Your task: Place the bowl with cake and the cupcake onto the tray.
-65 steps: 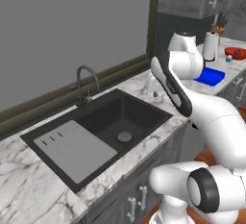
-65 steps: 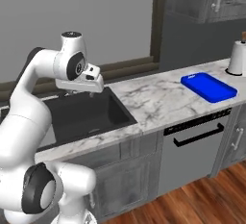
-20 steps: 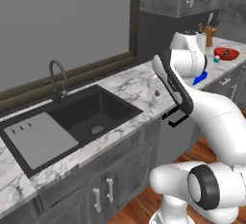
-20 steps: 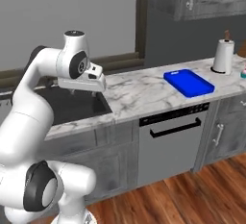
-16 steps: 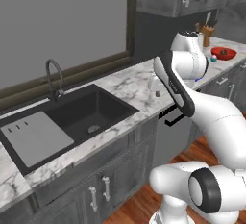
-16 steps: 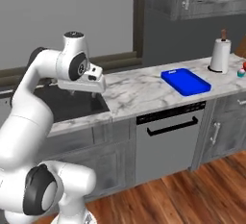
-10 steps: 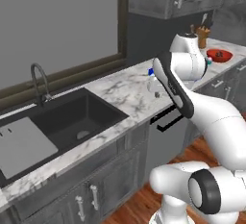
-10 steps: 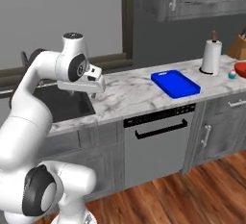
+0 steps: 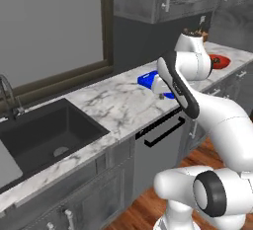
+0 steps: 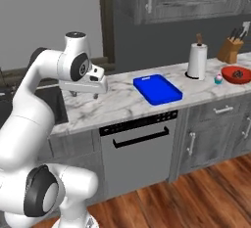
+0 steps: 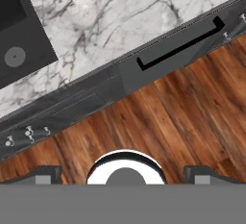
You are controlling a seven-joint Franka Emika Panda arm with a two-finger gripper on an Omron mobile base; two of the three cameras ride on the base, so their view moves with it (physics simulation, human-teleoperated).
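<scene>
Clearly the robot was not close enough yet. The gripper hung over the marble counter with nothing in it; its fingers were wide apart. The tray lay mid-counter. The bowl with cake and the cupcake sat far right. It should roll nearer before reaching.

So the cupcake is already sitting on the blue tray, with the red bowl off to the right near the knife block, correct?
Not quite. The cupcake is not on the blue tray; it stands on the counter between the paper towel roll and the red bowl. The right base view shows this. The bowl is indeed off to the right near the knife block.
</scene>
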